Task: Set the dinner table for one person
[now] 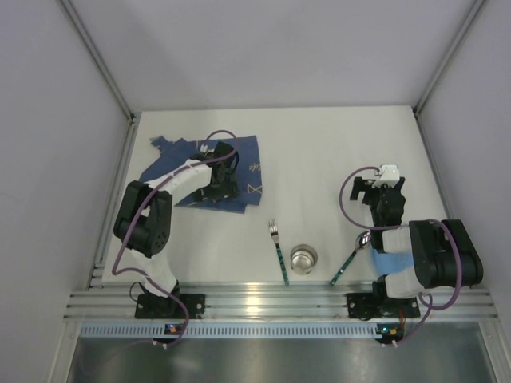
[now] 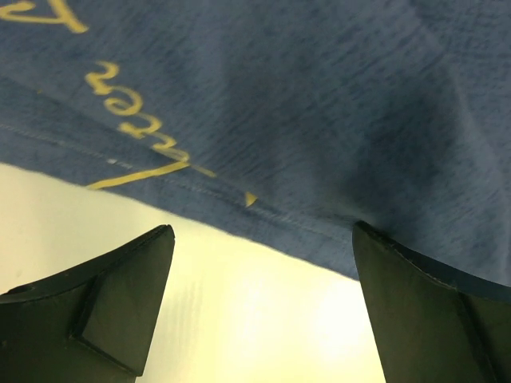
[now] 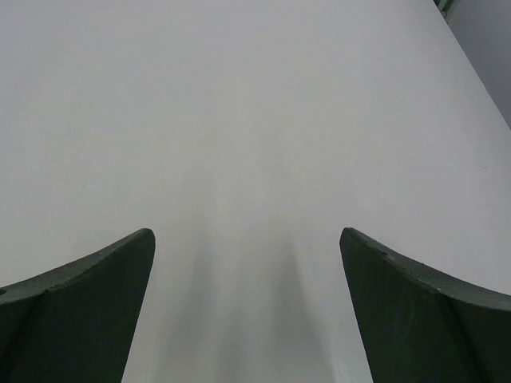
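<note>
Stage: early | table (image 1: 335, 152): white top under both arms | mat (image 1: 246, 162) rumpled, far left | 1 fork (image 1: 279, 252), 1 cup (image 1: 303, 259), 1 spoon (image 1: 351, 258) near front rail (image 1: 279, 303), off mat | left gripper (image 2: 263, 311) jaws apart at mat edge | right gripper (image 3: 247, 311) jaws apart, empty | To do: all placing

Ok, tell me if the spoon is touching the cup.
Apart. The top view shows bare white table between the cup and the spoon.

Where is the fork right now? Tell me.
In the top view the fork lies on the dinner table, toward its near edge, just left of the small metal cup.
</note>
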Controlling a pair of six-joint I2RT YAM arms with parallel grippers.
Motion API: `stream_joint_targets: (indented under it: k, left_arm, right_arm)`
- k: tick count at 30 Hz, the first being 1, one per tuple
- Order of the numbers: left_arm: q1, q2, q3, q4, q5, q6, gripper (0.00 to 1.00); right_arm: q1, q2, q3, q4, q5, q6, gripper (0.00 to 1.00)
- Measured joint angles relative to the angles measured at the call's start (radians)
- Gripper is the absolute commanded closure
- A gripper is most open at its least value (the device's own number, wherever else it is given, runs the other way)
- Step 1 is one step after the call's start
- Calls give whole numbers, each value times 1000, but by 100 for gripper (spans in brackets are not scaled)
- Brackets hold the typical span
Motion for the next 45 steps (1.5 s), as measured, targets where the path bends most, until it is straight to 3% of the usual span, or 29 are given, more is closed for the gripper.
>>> stream_joint_targets:
  k: [3,5,10,14,18,21,25,30,36,38,41,43,44,45]
  left_arm:
    - [-1,71,59,1,31,-1,1]
    - [-1,124,96,-2,42,-8,1]
    - [-1,143,135,-24,5,-108,1]
    - [3,99,133,-33,-41,-206,1]
    - [36,23,140,-30,-77,-279,1]
    - [90,24,177,-31,-84,-308,1]
    - [192,153,294,-29,-47,-321,1]
    - [253,301,332,-2,2,-323,1]
    - [253,336,388,18,44,-326,2]
    - [253,357,414,12,58,-320,14]
    - [254,382,449,-9,74,-291,54]
    - [255,389,457,2,91,-260,76]
    - [252,391,459,13,100,-248,85]
    - [246,392,459,29,109,-227,87]
  right_arm:
    - [5,-19,5,-38,-3,-7,0]
    - [36,-105,43,-192,18,-21,0]
    - [259,-260,410,-591,88,-57,0]
    - [322,-236,664,-725,109,161,0]
    - [301,-84,835,-926,47,352,0]
    - [342,16,848,-1055,9,418,0]
    - [439,45,800,-1198,-24,451,0]
    - [505,16,777,-1233,-52,461,0]
    - [513,-27,744,-1258,-60,459,0]
    - [513,-29,740,-1279,-61,454,0]
    - [513,-40,726,-1305,-60,441,0]
    - [513,-55,716,-1323,-57,432,0]
    - [513,-65,711,-1330,-56,428,0]
    - [513,-74,710,-1340,-54,423,0]
